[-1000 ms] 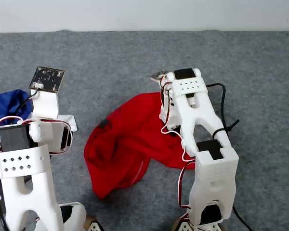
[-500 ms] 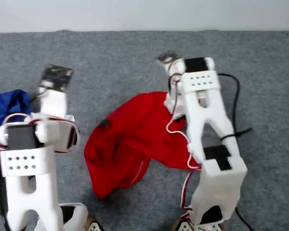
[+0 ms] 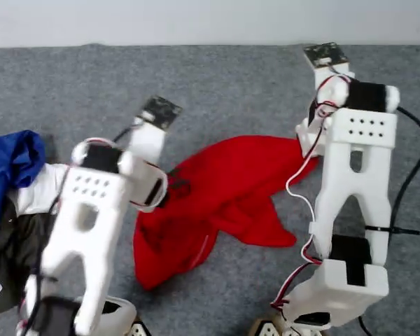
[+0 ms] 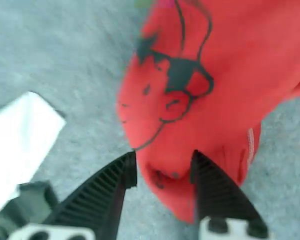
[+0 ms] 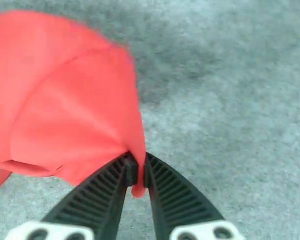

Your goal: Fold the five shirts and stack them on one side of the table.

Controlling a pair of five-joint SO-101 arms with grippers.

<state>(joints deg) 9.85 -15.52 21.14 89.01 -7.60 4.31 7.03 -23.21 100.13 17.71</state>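
Two white robot arms stand side by side at a grey, carpet-textured surface [image 3: 196,84], with a crumpled red shirt [image 3: 217,196] of soft knit fabric lying between them.

The right pincer [image 5: 139,165] is closed tight on a thin fold at the far right-hand corner of the red shirt. A small tab of red cloth pokes out between its black ribbed fingers [image 5: 162,180]. Seen from above, the fabric is drawn out into a point toward this grip, and the rest of the garment spreads in loose folds toward the near left.

The left pincer [image 4: 162,162] is partly open and holds nothing. Its two black ribbed fingers stand on either side of the shirt's rounded edge, with red cloth in the gap between them. Whether they touch the cloth cannot be told. A black line drawing [image 4: 177,80] is printed on the shirt just beyond this pincer.

At the left edge of the surface lie other clothes, well apart from the red shirt:
- a bunched blue shirt [image 3: 10,164]
- a white garment [image 3: 38,189] beside it
- a dark garment [image 3: 7,252] nearer the left arm's base
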